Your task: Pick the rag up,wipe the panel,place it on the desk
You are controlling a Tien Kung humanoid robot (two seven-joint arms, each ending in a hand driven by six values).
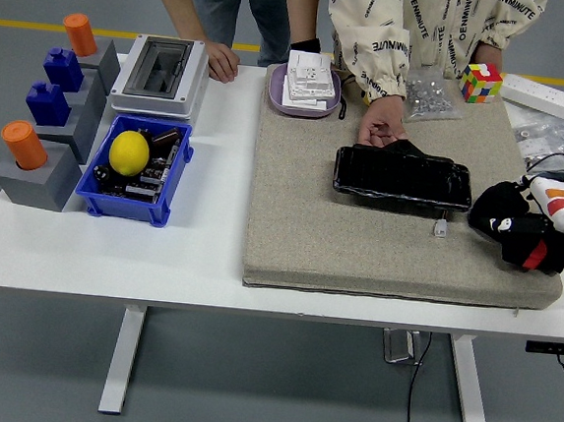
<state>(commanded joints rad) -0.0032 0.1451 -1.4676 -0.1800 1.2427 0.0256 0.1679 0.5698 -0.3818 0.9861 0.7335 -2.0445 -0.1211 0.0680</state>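
A glossy black panel [403, 177] lies flat on the tan mat [311, 223], right of centre. A dark flap [406, 147] pokes out at the panel's far edge. A person's hand [380, 124] holds the panel at that edge. My right hand [522, 237], black with red marks, lies on the mat's right end, a short way right of the panel. Its fingers are loosely bent and hold the black rag. My left arm is out of view.
A small white connector [441, 228] lies just in front of the panel. At the back stand a purple tray with white parts [305, 85], a bag of screws [428, 95], a colour cube [480, 82] and a grey box [161, 72]. A blue bin with a lemon [133, 168] sits left.
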